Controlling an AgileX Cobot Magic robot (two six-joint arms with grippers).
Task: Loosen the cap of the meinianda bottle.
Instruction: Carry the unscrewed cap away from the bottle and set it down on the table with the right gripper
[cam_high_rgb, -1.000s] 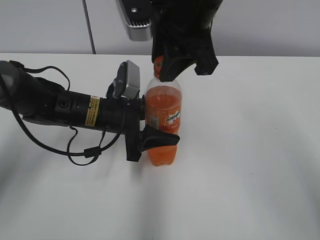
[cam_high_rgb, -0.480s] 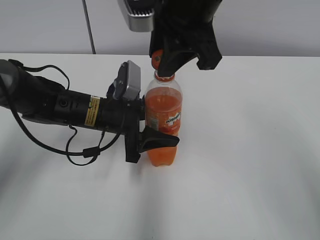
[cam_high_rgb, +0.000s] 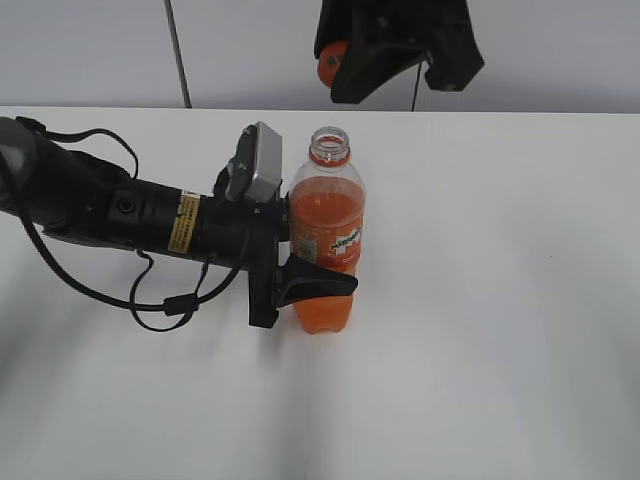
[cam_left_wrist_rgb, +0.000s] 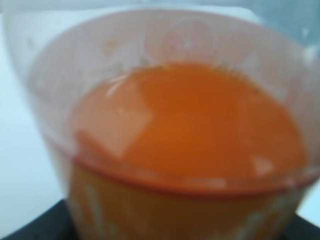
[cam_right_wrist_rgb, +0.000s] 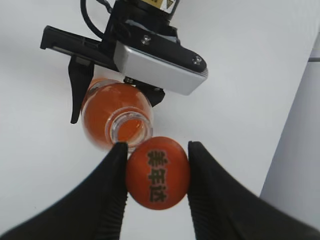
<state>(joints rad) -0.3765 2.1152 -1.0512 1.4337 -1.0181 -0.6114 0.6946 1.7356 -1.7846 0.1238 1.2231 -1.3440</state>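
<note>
The meinianda bottle (cam_high_rgb: 327, 240) stands upright on the white table, orange liquid inside, its mouth open with no cap on it. My left gripper (cam_high_rgb: 300, 265) is shut on the bottle's lower body from the left; the left wrist view shows only the bottle's blurred wall (cam_left_wrist_rgb: 185, 135). My right gripper (cam_high_rgb: 345, 70) is raised above and behind the bottle, shut on the orange cap (cam_high_rgb: 330, 62). In the right wrist view the cap (cam_right_wrist_rgb: 157, 172), with dark characters on top, sits between the two black fingers (cam_right_wrist_rgb: 156, 170), and the open bottle mouth (cam_right_wrist_rgb: 127, 127) lies below it.
The white table (cam_high_rgb: 500, 300) stretches around the bottle. A grey wall (cam_high_rgb: 560, 50) runs along the far edge. The left arm's cable (cam_high_rgb: 170, 300) hangs in a loop above the table to the left of the bottle.
My right gripper has lifted up and to the right with the cap in it. The cap has come off the bottle's neck. The left gripper and bottle have stayed put.
</note>
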